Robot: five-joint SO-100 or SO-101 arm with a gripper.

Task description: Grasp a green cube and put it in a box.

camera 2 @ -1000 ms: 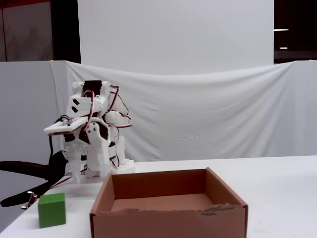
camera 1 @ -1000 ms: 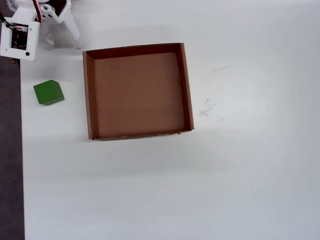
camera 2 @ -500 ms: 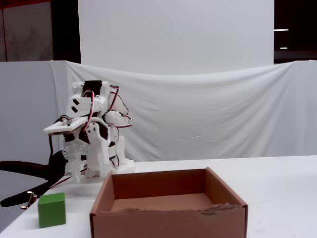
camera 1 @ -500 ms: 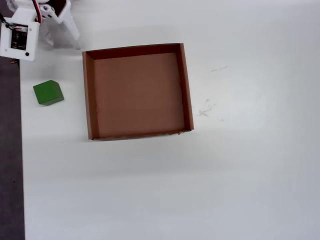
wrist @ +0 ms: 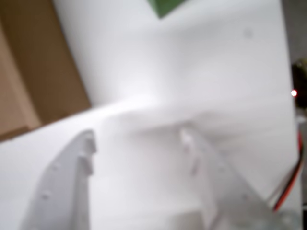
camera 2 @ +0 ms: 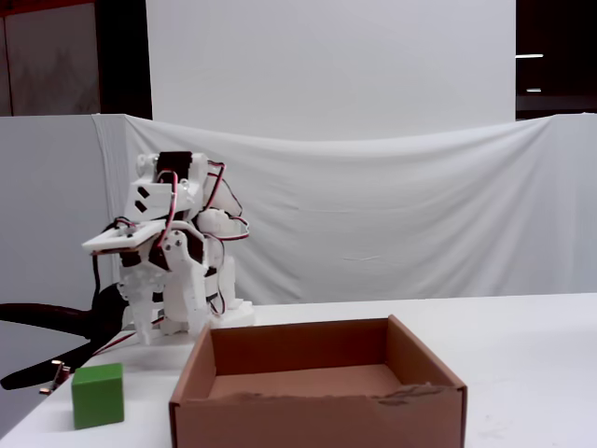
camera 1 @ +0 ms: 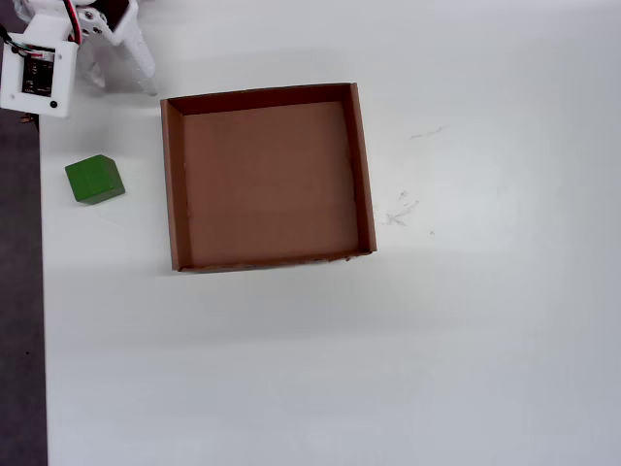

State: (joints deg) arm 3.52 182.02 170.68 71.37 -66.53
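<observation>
White desk (camera 1: 388, 369) fills the overhead view, wide and bare on the right side. On it sits the box (camera 1: 175, 184), a shallow brown cardboard tray, floor showing, nothing inside. The white arm (camera 2: 173, 261) is folded up at the back of the desk in the fixed view, red and black wires looping over it. Down to the hand (wrist: 139, 143) in the wrist view: blurry, but its two white fingers stand clearly apart, desk showing between them, gripping nothing. And the green cube (camera 1: 94, 180) rests on the desk left of the box in the overhead view, near it but not touching, close to the desk's edge, just peeking in at the top of the wrist view (wrist: 165, 7).
</observation>
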